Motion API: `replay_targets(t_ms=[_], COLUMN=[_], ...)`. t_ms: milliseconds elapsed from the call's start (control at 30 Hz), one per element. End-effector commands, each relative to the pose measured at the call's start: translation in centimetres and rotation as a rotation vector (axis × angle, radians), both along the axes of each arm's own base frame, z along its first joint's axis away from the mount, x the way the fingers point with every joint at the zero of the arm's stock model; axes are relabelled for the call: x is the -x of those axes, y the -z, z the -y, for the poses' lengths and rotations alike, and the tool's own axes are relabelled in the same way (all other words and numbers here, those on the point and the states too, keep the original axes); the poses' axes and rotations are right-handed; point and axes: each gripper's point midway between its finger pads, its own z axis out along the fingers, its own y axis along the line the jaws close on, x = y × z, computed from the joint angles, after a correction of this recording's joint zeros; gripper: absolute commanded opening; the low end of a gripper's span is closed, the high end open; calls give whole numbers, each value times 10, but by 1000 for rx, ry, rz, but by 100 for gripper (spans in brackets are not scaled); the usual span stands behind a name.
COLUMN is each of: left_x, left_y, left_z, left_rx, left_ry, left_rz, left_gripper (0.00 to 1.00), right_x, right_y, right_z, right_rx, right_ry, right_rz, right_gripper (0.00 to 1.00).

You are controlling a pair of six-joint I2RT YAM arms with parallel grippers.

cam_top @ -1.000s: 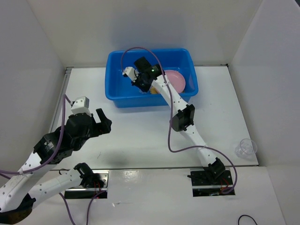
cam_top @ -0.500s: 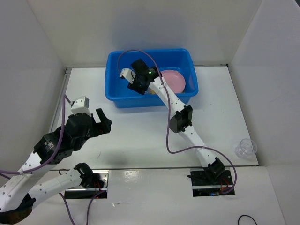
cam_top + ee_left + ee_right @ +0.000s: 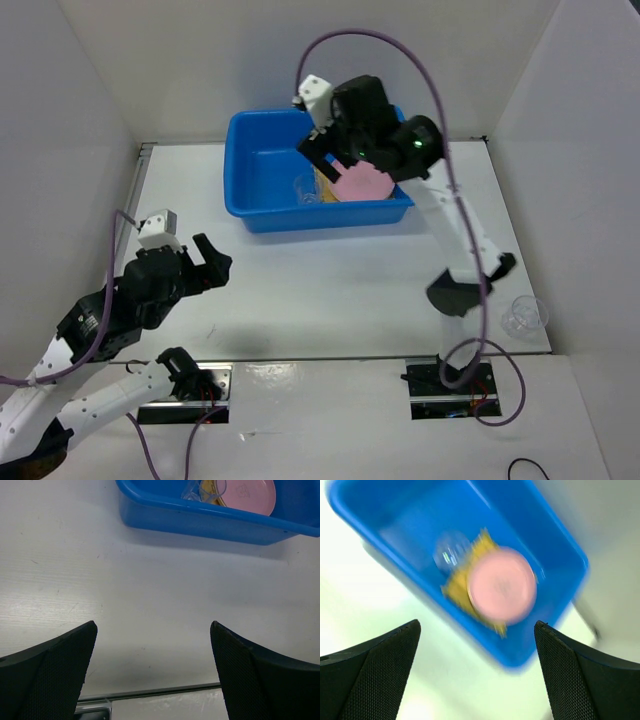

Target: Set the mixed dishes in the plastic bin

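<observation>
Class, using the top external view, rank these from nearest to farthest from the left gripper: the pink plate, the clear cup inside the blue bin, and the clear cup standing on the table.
Measured from the left gripper:
1. Clear cup in the bin, inside the blue bin, left of the plate.
2. Pink plate, farther right in the bin.
3. Clear cup on the table, at the far right edge.

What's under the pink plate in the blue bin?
The pink plate lies on the yellow woven mat, whose edges stick out around it, on the bin floor. A clear cup sits beside the plate. Anything between plate and mat is covered.
</observation>
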Motion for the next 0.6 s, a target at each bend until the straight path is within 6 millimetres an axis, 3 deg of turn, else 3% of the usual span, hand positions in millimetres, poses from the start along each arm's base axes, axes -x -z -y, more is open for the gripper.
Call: replay_targets(t_ms=[0, 33, 67, 100, 133, 167, 200, 233, 267, 300, 333, 400, 433, 500, 567], left_x=[0, -1, 1, 1, 2, 4, 5, 4, 6, 6, 7, 7, 6, 4, 4], left_y=[-7, -9, -11, -11, -13, -11, -14, -16, -18, -18, -20, -18, -19, -15, -15], left_z=[-2, -1, -3, -3, -4, -5, -7, -6, -8, -8, -9, -6, -5, -1, 0], left_rx=[26, 32, 40, 40, 47, 50, 61, 68, 77, 78, 76, 72, 78, 57, 52], left_ry=[-7, -7, -7, -7, -7, -7, -7, -7, -7, -7, -3, 7, 7, 20, 32], left_rz=[32, 38, 46, 46, 54, 57, 68, 76, 86, 86, 94, 83, 90, 70, 68], left_gripper=[100, 100, 100, 100, 100, 100, 100, 100, 100, 100, 100, 100, 100, 100, 100], right_x=[24, 41, 48, 47, 51, 65, 66, 76, 95, 106, 120, 151, 172, 201, 213], right_y=[25, 7, 32, 36, 54, 41, 42, 58, 52, 60, 92, 117, 156, 186, 194], right_z=[61, 85, 100, 134, 162, 190, 245, 266, 277, 308, 317, 329, 338, 346, 356], right_rx=[147, 128, 184, 191, 212, 141, 104, 96, 43, 30, 47, 71, 90, 121, 127], right_ry=[172, 195, 212, 287, 344, 380, 520, 555, 523, 609, 628, 655, 690, 740, 806], right_rz=[-70, -41, -97, -115, -158, -150, -170, -224, -209, -227, -314, -352, -462, -503, -482], right_gripper=[98, 98, 98, 98, 98, 98, 98, 98, 98, 98, 98, 98, 97, 95, 98])
